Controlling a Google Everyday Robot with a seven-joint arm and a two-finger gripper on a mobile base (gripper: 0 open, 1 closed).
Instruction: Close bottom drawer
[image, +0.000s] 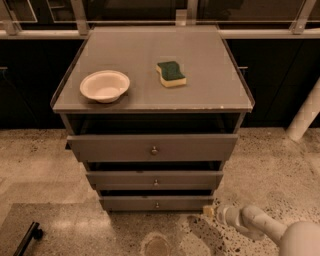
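Note:
The bottom drawer (156, 203) is the narrowest grey front of three, low on the cabinet, with a small round knob at its centre. It stands slightly out, with a dark gap above it. My gripper (209, 211) is at the end of the white arm coming in from the lower right. It sits at the drawer front's right end, close to the floor. The mid-width drawer (155, 180) and the widest top drawer (153, 147) above it also stand pulled out.
A white bowl (104, 85) and a green-and-yellow sponge (171, 73) lie on the cabinet top (210, 90). A white post (305, 116) stands at the right. A dark handle (27, 238) lies on the speckled floor at lower left.

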